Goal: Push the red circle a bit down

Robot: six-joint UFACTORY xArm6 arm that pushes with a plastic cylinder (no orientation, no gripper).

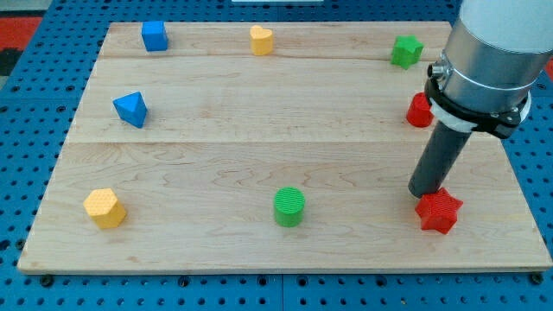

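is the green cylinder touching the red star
No, the green cylinder stands alone, well to the view's left of the red star.

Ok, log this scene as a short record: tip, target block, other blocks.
tip: my tip at the view's right, at the upper left edge of the red star
target: red circle, right edge, partly hidden behind the arm, above the tip
top row: blue cube, yellow heart, green star
left: blue triangle, yellow hexagon
bottom middle: green circle
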